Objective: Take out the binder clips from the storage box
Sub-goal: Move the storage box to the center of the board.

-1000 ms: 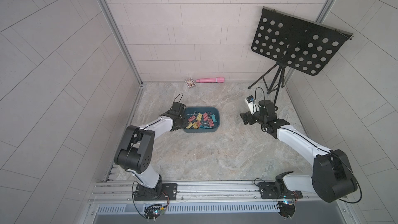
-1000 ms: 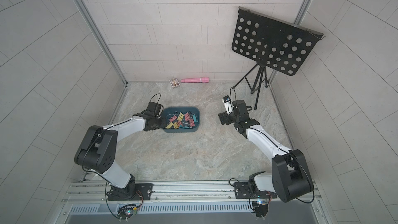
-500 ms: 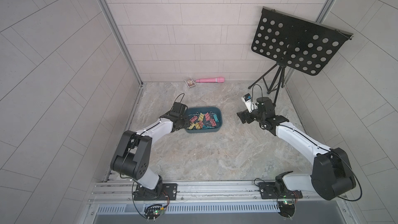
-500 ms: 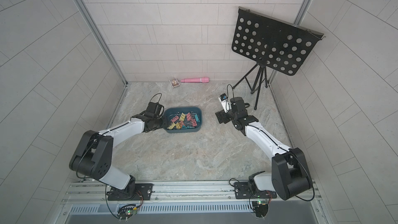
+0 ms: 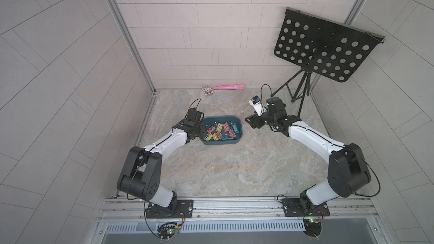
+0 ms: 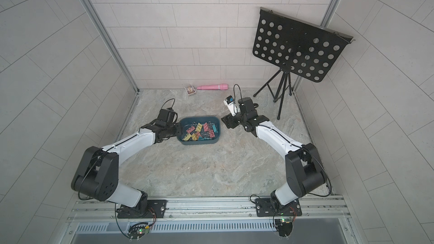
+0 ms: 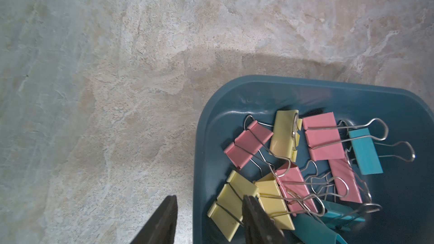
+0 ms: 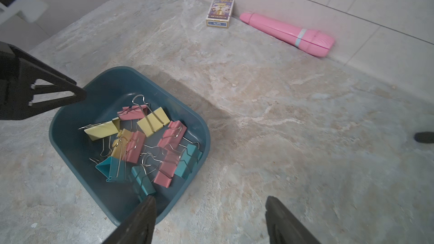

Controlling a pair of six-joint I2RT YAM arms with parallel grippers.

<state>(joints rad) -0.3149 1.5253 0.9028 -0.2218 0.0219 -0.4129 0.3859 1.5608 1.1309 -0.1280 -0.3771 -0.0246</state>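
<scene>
Nothing is taken out yet, I judge: all the binder clips [image 5: 219, 131] lie piled in the storage box [image 5: 222, 142], near the middle of both top views. The left gripper [image 7: 209, 198] stands half parted astride the box's rim and holds nothing. The right gripper [image 8: 210, 198] is wide and empty just beside the box.

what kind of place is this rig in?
Likely a robot test cell, not a real workplace: left arm and right arm bolted to an aluminium rail, panel walls boxing in the stone-look table, unrelated props like a music stand.

Robot lab cell: tiled walls [image 5: 211, 31], mounting rail [image 5: 234, 204].
</scene>
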